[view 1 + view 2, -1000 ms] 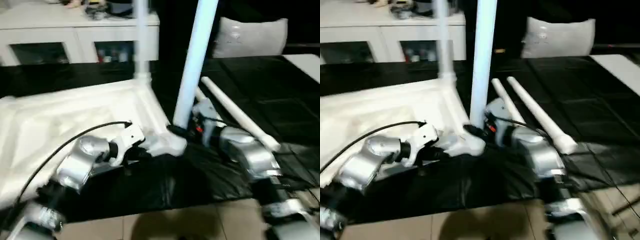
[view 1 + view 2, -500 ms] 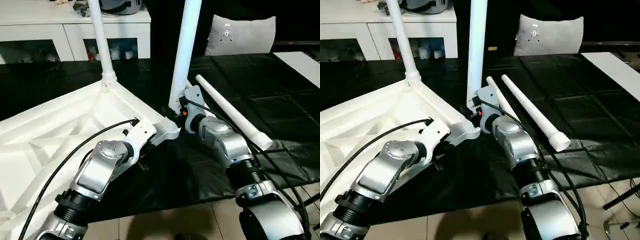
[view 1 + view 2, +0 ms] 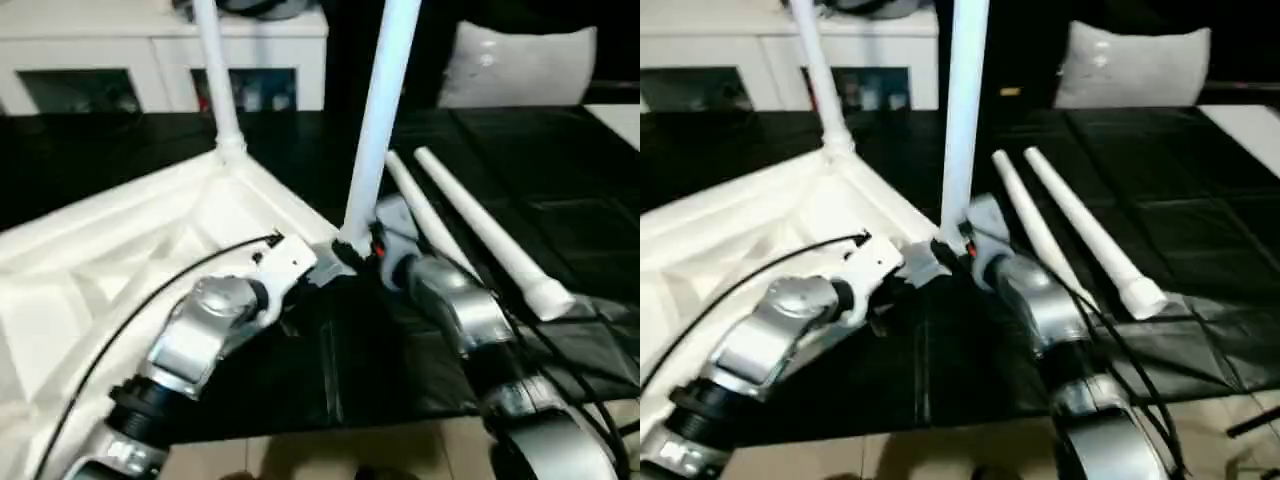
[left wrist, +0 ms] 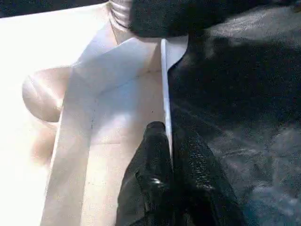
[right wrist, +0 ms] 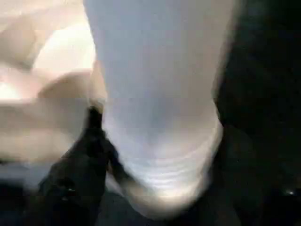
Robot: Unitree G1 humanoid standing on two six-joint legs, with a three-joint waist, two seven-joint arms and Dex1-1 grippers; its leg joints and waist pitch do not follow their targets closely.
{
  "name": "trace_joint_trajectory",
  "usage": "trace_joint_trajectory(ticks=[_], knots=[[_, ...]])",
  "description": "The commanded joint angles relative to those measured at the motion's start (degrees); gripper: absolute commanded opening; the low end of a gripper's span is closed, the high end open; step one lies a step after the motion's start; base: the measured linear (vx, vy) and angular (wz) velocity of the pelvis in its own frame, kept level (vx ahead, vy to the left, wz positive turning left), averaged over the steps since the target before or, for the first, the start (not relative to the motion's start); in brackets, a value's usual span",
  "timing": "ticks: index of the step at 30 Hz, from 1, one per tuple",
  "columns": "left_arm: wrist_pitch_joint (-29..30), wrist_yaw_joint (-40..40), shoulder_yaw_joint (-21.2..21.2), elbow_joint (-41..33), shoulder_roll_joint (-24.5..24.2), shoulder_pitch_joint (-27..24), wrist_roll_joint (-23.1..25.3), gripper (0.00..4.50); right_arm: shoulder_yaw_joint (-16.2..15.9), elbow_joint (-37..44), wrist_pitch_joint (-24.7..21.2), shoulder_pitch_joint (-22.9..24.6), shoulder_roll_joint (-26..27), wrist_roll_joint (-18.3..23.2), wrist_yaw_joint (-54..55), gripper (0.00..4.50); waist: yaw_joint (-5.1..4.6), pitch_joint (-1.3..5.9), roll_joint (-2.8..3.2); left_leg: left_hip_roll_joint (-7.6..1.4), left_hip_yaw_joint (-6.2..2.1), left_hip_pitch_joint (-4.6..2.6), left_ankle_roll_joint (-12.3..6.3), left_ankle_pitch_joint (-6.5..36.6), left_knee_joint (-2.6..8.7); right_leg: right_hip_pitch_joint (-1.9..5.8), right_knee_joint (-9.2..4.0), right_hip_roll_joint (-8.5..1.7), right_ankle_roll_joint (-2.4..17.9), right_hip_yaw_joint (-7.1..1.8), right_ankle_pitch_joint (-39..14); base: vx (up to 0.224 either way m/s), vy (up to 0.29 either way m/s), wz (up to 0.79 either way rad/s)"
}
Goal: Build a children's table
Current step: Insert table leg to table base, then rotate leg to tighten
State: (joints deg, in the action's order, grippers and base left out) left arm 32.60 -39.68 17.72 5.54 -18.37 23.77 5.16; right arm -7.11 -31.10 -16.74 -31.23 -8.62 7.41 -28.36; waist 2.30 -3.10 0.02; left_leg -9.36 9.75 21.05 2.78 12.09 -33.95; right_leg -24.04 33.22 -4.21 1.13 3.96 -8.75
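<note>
The children's table top [image 3: 110, 260] lies upside down on the left, its ribbed underside facing up. One white leg [image 3: 216, 80] stands in its far corner socket. Another leg [image 3: 383, 120] stands upright in the near corner socket [image 3: 345, 252]. My left gripper [image 4: 167, 134] is shut on the thin rim wall of the top, just beside that near corner. My right gripper [image 3: 365, 245] sits at the foot of the near leg, whose base [image 5: 160, 141] shows close up in the right wrist view. Two loose legs [image 3: 490, 235] lie side by side on the mat to the right.
A black mat [image 3: 570, 160] covers the work area, ending at tiled floor [image 3: 350, 455] near me. A white cabinet with glass doors [image 3: 150, 60] stands at the back. A grey cushion [image 3: 520, 65] leans behind the loose legs. A flat white board [image 3: 1250, 125] lies far right.
The whole picture has swung about, so the camera moved. Both grippers stay at the near corner, and the leg there still stands upright in its socket.
</note>
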Motion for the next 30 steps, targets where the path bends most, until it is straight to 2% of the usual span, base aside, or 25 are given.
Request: trace_joint_trajectory(ticks=[1,2,3,4,5,6,10,12,16,19,20,22,25,27,30], knots=[[-3.63,0.34,-2.2,-0.59,-0.56,1.56,-0.39,0.0,0.57,0.33,-0.89,1.02,-1.12,-0.04,-0.73,3.84,0.41,3.89,-0.07,-3.42,-0.79,-0.12,-4.75,4.16,3.88,3.67,-2.67,-4.36,13.38,-2.96,-8.38,0.0,0.0,0.0],[-6.65,-1.39,-1.74,0.44,-1.44,1.45,-0.67,0.0,0.78,2.52,0.29,2.49,-2.89,0.53,-2.9,3.97,0.45,3.8,0.36,-3.44,-0.77,-0.17,-4.56,4.05,3.87,3.58,-2.67,-4.22,13.83,-2.88,-8.41,0.0,0.0,0.0],[-6.65,-1.39,-1.74,0.44,-1.44,1.45,-0.67,0.0,0.78,2.52,0.29,2.49,-2.89,0.53,-2.9,4.08,0.52,3.67,0.23,-3.35,-0.69,-0.2,-4.71,4.87,3.88,3.53,-3.11,-4.14,13.5,-2.83,-9.41,0.0,0.0,0.0],[-7.39,-1.87,-1.61,0.62,-1.63,1.39,-0.77,0.0,0.88,2.84,0.67,2.73,-3.29,0.65,-3.39,4.17,0.56,3.76,0.06,-3.45,-0.71,-0.3,-4.21,5.62,3.89,3.67,-2.91,-4.21,13.43,-2.9,-10.03,0.0,0.0,0.0],[-8.54,-2.62,-1.41,0.89,-1.93,1.28,-0.94,0.0,1.04,3.34,1.28,3.09,-3.91,0.83,-4.14,4.23,0.64,3.68,0.11,-3.41,-0.71,-0.24,-4.13,6.07,3.93,3.67,-3.08,-4.19,13.21,-2.87,-10.68,0.0,0.0,0.0],[-12.61,-6.15,-0.33,1.91,-3.32,0.66,-1.74,0.0,1.86,4.4,4.33,3.81,-6.53,1.52,-7.4,4.32,0.79,3.71,0.08,-3.36,-0.76,-0.3,-4.16,6.57,3.91,3.63,-3.25,-4.25,12.87,-2.79,-11.65,0.0,0.0,0.0],[-15.69,-8.61,0.88,2.87,-4.7,0.34,-1.82,0.0,2.51,4.99,6.18,3.99,-8.43,2.16,-10.14,4.47,1.04,3.75,0.04,-3.41,-0.64,-0.44,-4.08,6.32,3.85,3.64,-3.06,-4.23,12.99,-2.89,-11.47,0.0,0.0,0.0],[-19.07,-10.88,1.95,4.56,-6.09,0.39,-1.78,0.0,1.95,6.03,8.28,4.36,-10.95,1.91,-13.99,4.47,1.22,3.78,0.02,-3.5,-0.68,-0.44,-4.51,5.97,3.79,3.68,-2.85,-4.19,13.11,-2.8,-11.05,0.0,0.0,0.0],[-22.05,-14.4,2.56,6.3,-7.41,0.65,-2.41,0.0,0.24,8.07,8.19,4.97,-14.55,2.77,-21.89,4.47,1.46,3.89,-0.06,-3.48,-0.55,-0.58,-5.59,5.23,3.58,3.75,-2.57,-4.12,13.92,-2.83,-9.19,0.0,0.0,0.0],[-25.07,-19.78,3.43,7.43,-8.73,0.77,-3.54,0.0,-2.29,9.23,8.78,5.11,-17.78,3.82,-30.26,4.47,1.79,3.91,-0.1,-3.62,-0.59,-0.54,-6.28,5.5,3.55,3.83,-2.52,-4.29,14.08,-2.83,-9.52,0.0,0.0,0.0],[-25.7,-20.82,3.58,7.58,-8.93,0.74,-3.8,0.0,-2.78,8.9,9.21,4.91,-18.17,3.57,-31.17,4.2,1.84,3.85,-0.05,-3.65,-0.6,-0.55,-6.29,5.6,3.55,3.72,-2.55,-4.22,14.34,-2.74,-9.88,0.0,0.0,0.0],[-26.17,-21.44,3.86,7.72,-9.13,0.83,-3.74,0.0,-3.5,8.11,10.09,4.55,-18.42,2.7,-31.67,4.2,1.96,3.89,-0.19,-3.68,-0.54,-0.56,-5.95,5.6,3.47,3.64,-2.45,-4.25,14.64,-2.8,-9.87,0.0,0.0,0.0],[-27.98,-23.29,4.84,8.53,-9.66,1.24,-3.57,0.0,-4.68,6.42,11.73,3.68,-17.87,1.51,-33.53,3.8,2.4,3.75,-0.31,-3.73,-0.54,-0.68,-5.01,7.26,3.54,3.5,-2.7,-4.38,13.99,-2.83,-13.0,0.0,0.0,0.0],[-28.94,-24.22,5.21,8.61,-9.91,1.25,-3.6,0.0,-5.07,6.43,11.78,3.43,-17.28,1.85,-35.13,3.69,2.58,3.64,-0.25,-3.75,-0.59,-0.68,-4.28,8.37,3.59,3.42,-2.9,-4.44,13.18,-2.87,-15.53,0.0,0.0,0.0],[-28.8,-25.21,5.24,8.21,-9.96,1.05,-3.98,0.0,-5.47,6.66,11.11,3.2,-17.09,2.26,-36.31,3.36,2.76,3.69,-0.34,-3.82,-0.61,-0.77,-3.86,8.25,3.61,3.34,-2.77,-4.39,12.85,-2.9,-15.79,0.0,0.0,0.0]])
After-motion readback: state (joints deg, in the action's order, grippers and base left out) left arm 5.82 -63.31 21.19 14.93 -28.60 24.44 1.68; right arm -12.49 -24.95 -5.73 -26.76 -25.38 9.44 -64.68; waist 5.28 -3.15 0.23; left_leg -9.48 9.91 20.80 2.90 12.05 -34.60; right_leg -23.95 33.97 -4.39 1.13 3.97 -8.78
